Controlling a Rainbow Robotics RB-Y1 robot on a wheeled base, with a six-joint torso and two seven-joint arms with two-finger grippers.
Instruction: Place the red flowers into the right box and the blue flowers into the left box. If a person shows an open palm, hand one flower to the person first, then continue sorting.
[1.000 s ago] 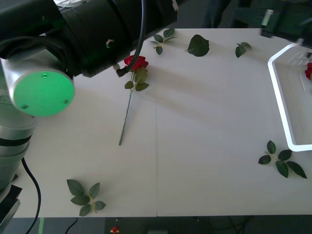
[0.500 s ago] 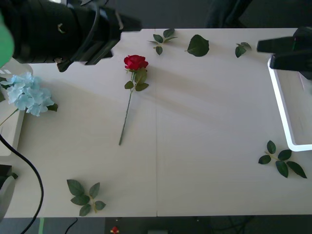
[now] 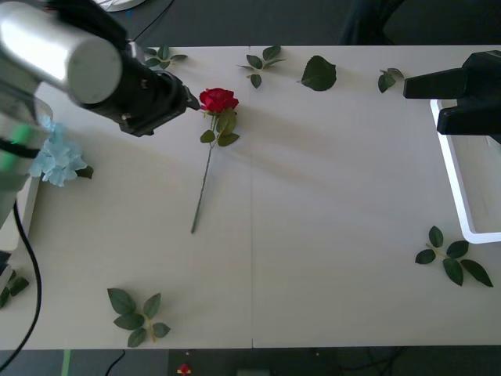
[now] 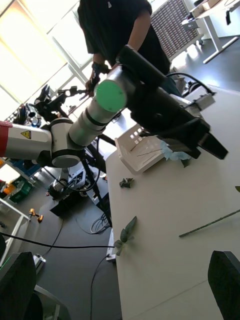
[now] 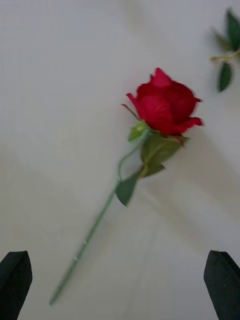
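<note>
One of the red flowers (image 3: 218, 99) lies on the white table with its stem running toward me; the left wrist view has its bloom (image 5: 165, 105) straight ahead. My left gripper (image 3: 185, 99) hovers just left of that bloom, open and holding nothing, its black fingertips (image 5: 15, 282) at the corners. A blue flower (image 3: 55, 159) rests at the far left by the left box (image 3: 22, 205), also seen as the left box (image 4: 140, 150) in the right wrist view. My right gripper (image 3: 423, 103) is open and holds nothing, above the far-left corner of the right box (image 3: 455, 196).
Loose green leaf sprigs lie at the front left (image 3: 135, 313), at the front right (image 3: 450, 258) and along the far edge (image 3: 317, 73). The table's middle is bare between the rose and the right box.
My left arm has come down from high above the table to the rose, and the blue flower now lies by the left box. The right gripper has come in at the right box's corner.
</note>
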